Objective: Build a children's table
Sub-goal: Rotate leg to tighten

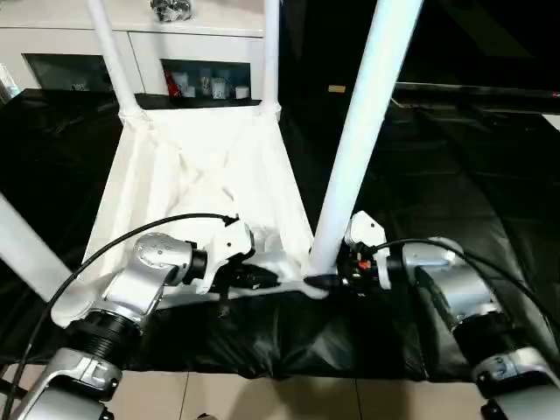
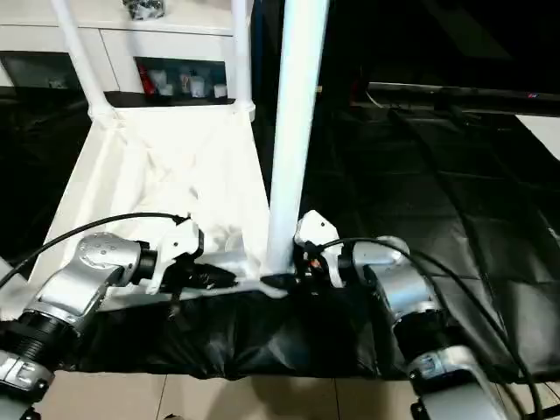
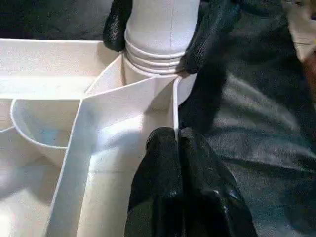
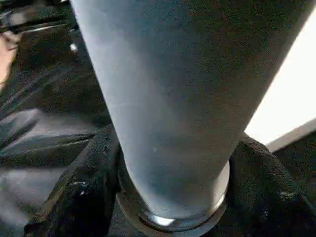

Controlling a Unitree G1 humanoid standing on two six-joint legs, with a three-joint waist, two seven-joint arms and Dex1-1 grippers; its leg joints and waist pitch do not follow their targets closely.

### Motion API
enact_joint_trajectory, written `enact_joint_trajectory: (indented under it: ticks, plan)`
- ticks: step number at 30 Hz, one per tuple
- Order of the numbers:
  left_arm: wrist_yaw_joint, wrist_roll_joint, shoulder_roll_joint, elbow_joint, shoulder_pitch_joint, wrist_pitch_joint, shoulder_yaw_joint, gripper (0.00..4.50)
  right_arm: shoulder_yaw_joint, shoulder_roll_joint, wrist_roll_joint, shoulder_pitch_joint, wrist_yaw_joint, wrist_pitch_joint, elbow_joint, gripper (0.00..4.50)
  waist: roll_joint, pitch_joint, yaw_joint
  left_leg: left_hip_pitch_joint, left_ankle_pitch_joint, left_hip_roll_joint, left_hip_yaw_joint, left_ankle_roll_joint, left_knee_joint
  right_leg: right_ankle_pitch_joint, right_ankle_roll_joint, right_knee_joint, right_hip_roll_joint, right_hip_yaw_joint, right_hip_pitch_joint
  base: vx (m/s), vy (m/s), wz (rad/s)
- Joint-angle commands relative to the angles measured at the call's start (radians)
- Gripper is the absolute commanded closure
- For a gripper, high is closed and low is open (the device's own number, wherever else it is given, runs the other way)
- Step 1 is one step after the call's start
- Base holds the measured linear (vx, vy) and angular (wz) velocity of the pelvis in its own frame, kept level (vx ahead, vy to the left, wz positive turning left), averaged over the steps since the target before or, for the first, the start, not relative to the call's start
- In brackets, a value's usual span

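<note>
Right tool clamps leg base; left tool pinches tabletop rim.

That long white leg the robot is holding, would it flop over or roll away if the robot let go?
The leg looks stiff, so probably no flopping. It stands in the tabletop corner socket, likely staying up if seated. Loose, its round shape would probably roll.

text: none legible | labels: none | brands: none | numbers: none

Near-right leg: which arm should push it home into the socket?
Right, probably. Its pincer already clamps the leg at its base, by the socket. The left pincer pinches the tabletop rim and should keep steadying it.
</note>
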Motion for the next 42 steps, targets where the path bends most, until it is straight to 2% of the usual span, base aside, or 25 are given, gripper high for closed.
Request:
enact_joint_trajectory:
  ticks: [1,2,4,5,7,8,9,11,13,16,18,21,23,25,26,29,31,34,35,39,42]
  plan:
    - [0.077,0.016,-0.058,-0.006,-0.013,0.005,-0.008,4.50,0.001,0.067,-0.023,0.007,-0.150,-0.005,0.019,1.80,-0.001,-0.063,-0.008,0.019,-0.317,0.021,-0.012,-0.002,-0.072,-0.337,-0.202,-0.076,-0.039,0.030,0.035,0.000,0.000,0.00]
    - [0.091,0.019,-0.065,-0.004,-0.015,0.007,-0.007,4.50,-0.004,0.077,-0.026,0.007,-0.177,-0.003,0.024,1.80,0.001,-0.061,-0.012,0.022,-0.336,0.020,-0.014,-0.012,-0.073,-0.383,-0.185,-0.081,-0.040,0.029,0.031,0.000,0.000,0.00]
    - [0.141,0.029,-0.091,0.005,-0.020,0.016,-0.005,4.50,-0.023,0.114,-0.035,0.010,-0.279,0.006,0.044,1.80,0.000,-0.059,-0.018,0.022,-0.351,0.020,-0.017,-0.020,-0.075,-0.415,-0.172,-0.085,-0.040,0.028,0.028,0.000,0.000,0.00]
    - [0.170,0.038,-0.109,0.012,-0.025,0.021,-0.007,4.50,-0.039,0.142,-0.033,0.010,-0.338,0.017,0.058,1.80,-0.005,-0.059,-0.027,0.015,-0.356,0.018,-0.020,-0.024,-0.077,-0.437,-0.157,-0.085,-0.039,0.027,0.031,0.000,0.000,0.00]
    - [0.241,0.059,-0.145,0.030,-0.038,0.033,-0.008,4.50,-0.064,0.197,-0.035,0.005,-0.451,0.032,0.085,1.80,-0.002,-0.059,-0.033,0.019,-0.375,0.017,-0.021,-0.026,-0.077,-0.461,-0.145,-0.091,-0.039,0.026,0.025,0.000,0.000,0.00]
    - [0.275,0.064,-0.165,0.037,-0.045,0.041,-0.007,4.50,-0.074,0.225,-0.038,0.000,-0.507,0.040,0.099,1.80,-0.009,-0.060,-0.036,0.018,-0.376,0.017,-0.020,-0.025,-0.076,-0.465,-0.142,-0.092,-0.039,0.027,0.025,0.000,0.000,0.00]
    - [0.282,0.065,-0.168,0.038,-0.046,0.042,-0.006,4.50,-0.076,0.231,-0.038,-0.002,-0.517,0.040,0.102,1.80,-0.006,-0.059,-0.039,0.020,-0.384,0.015,-0.021,-0.026,-0.076,-0.477,-0.139,-0.094,-0.039,0.027,0.021,0.000,0.000,0.00]
    - [0.379,0.086,-0.222,0.058,-0.061,0.054,0.000,4.50,-0.095,0.318,-0.048,-0.038,-0.667,0.035,0.149,1.80,-0.003,-0.060,-0.051,0.017,-0.392,0.015,-0.023,-0.028,-0.076,-0.477,-0.139,-0.095,-0.038,0.025,0.021,0.000,0.000,0.00]
    - [0.399,0.092,-0.242,0.057,-0.064,0.061,0.000,4.50,-0.095,0.350,-0.044,-0.056,-0.691,0.024,0.161,1.80,-0.003,-0.063,-0.054,0.017,-0.392,0.014,-0.023,-0.026,-0.075,-0.467,-0.136,-0.095,-0.038,0.024,0.022,0.000,0.000,0.00]
    - [0.398,0.097,-0.248,0.052,-0.065,0.059,-0.004,4.50,-0.076,0.360,-0.057,-0.062,-0.680,-0.006,0.153,1.80,-0.002,-0.064,-0.055,0.015,-0.378,0.015,-0.020,-0.012,-0.075,-0.407,-0.150,-0.092,-0.037,0.026,0.023,0.000,0.000,0.00]
    - [0.375,0.094,-0.236,0.042,-0.064,0.057,-0.010,4.50,-0.069,0.351,-0.054,-0.055,-0.635,-0.025,0.132,1.24,0.001,-0.065,-0.055,0.010,-0.359,0.016,-0.020,-0.005,-0.077,-0.358,-0.164,-0.087,-0.036,0.027,0.028,0.000,0.000,0.00]
    - [0.342,0.089,-0.216,0.035,-0.062,0.048,-0.013,4.50,-0.079,0.331,-0.029,-0.048,-0.571,-0.025,0.112,1.05,0.001,-0.068,-0.055,0.010,-0.336,0.016,-0.017,0.006,-0.074,-0.295,-0.187,-0.081,-0.034,0.028,0.033,0.000,0.000,0.00]
    - [0.257,0.073,-0.165,0.020,-0.054,0.039,-0.015,4.50,-0.069,0.251,-0.004,-0.030,-0.449,0.001,0.061,0.90,0.001,-0.068,-0.053,0.009,-0.329,0.016,-0.016,0.016,-0.074,-0.280,-0.193,-0.080,-0.034,0.027,0.037,0.000,0.000,0.00]
    - [0.235,0.068,-0.151,0.013,-0.051,0.038,-0.015,4.50,-0.061,0.225,0.000,-0.023,-0.411,0.011,0.045,0.64,0.002,-0.071,-0.051,0.008,-0.282,0.017,-0.013,0.033,-0.070,-0.207,-0.218,-0.072,-0.033,0.029,0.040,0.000,0.000,0.00]
    - [0.186,0.055,-0.122,0.002,-0.044,0.037,-0.015,4.50,-0.050,0.173,0.016,-0.011,-0.322,0.031,0.014,0.58,0.002,-0.073,-0.048,0.011,-0.262,0.017,-0.011,0.044,-0.066,-0.169,-0.232,-0.069,-0.033,0.029,0.042,0.000,0.000,0.00]
    - [0.139,0.049,-0.091,-0.004,-0.037,0.013,-0.017,4.50,-0.037,0.114,0.035,0.002,-0.212,0.046,-0.014,0.58,0.004,-0.075,-0.036,0.012,-0.210,0.019,-0.007,0.072,-0.062,-0.088,-0.262,-0.060,-0.033,0.029,0.044,0.000,0.000,0.00]
    - [0.104,0.043,-0.072,-0.005,-0.034,0.005,-0.020,4.50,-0.022,0.074,0.037,0.005,-0.135,0.042,-0.021,0.58,0.000,-0.075,-0.030,0.012,-0.201,0.019,-0.007,0.074,-0.062,-0.090,-0.270,-0.059,-0.034,0.027,0.047,0.000,0.000,0.00]
    - [0.055,0.033,-0.050,-0.010,-0.031,0.008,-0.023,4.50,-0.003,0.026,0.034,0.001,-0.031,0.031,-0.024,0.58,0.002,-0.071,-0.017,0.016,-0.218,0.022,-0.005,0.063,-0.064,-0.132,-0.265,-0.061,-0.034,0.027,0.044,0.000,0.000,0.00]
    - [0.046,0.031,-0.046,-0.010,-0.032,0.006,-0.023,4.50,0.001,0.019,0.033,-0.001,-0.014,0.028,-0.023,0.58,0.004,-0.069,-0.011,0.019,-0.243,0.024,-0.005,0.048,-0.066,-0.167,-0.259,-0.063,-0.034,0.027,0.041,0.000,0.000,0.00]
    - [-0.051,-0.013,-0.011,-0.044,-0.015,0.021,-0.035,4.50,0.027,-0.033,0.040,-0.019,0.098,0.032,-0.034,0.58,0.005,-0.068,-0.005,0.020,-0.270,0.025,-0.006,0.028,-0.069,-0.202,-0.248,-0.065,-0.034,0.027,0.041,0.000,0.000,0.00]
    - [-0.083,-0.028,0.000,-0.063,-0.009,0.036,-0.041,4.50,0.040,-0.044,0.047,-0.026,0.139,0.037,-0.043,0.58,0.002,-0.070,-0.001,0.018,-0.253,0.026,-0.005,0.034,-0.068,-0.181,-0.253,-0.061,-0.034,0.027,0.041,0.000,0.000,0.00]
